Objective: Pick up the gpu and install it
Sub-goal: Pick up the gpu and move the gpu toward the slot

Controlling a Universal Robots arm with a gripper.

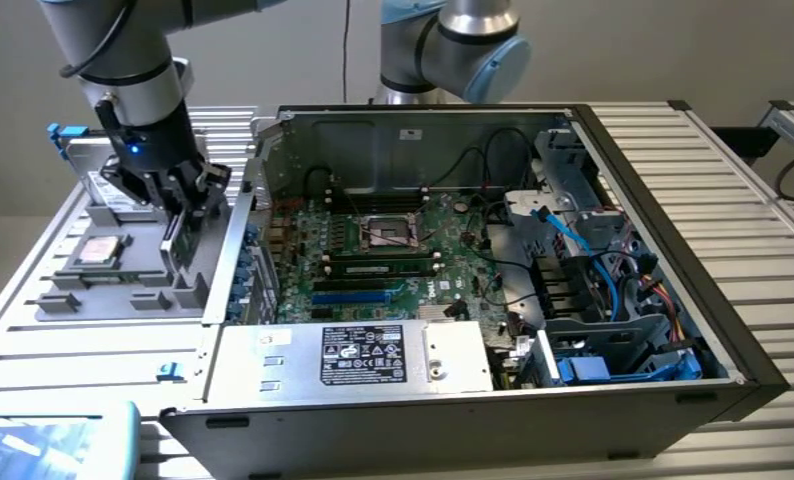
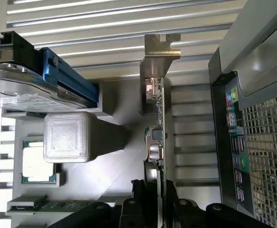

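The gripper (image 1: 177, 205) (image 2: 155, 202) has its fingers closed on the top edge of the gpu (image 1: 172, 240) (image 2: 158, 126), a thin card standing on edge over the gray tray (image 1: 117, 300) (image 2: 119, 118). The tray lies just beside the open computer case (image 1: 651, 140) (image 2: 262, 118), on the exterior view's left. The card's silver bracket (image 2: 152, 71) is at the end far from the fingers.

Probably a lab: open computer case (image 1: 437, 425) on slatted bench (image 1: 724, 170).

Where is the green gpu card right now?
The gpu is on edge just above the gray parts tray at the exterior view's left, just beside the open computer case, with the gripper closed on it.
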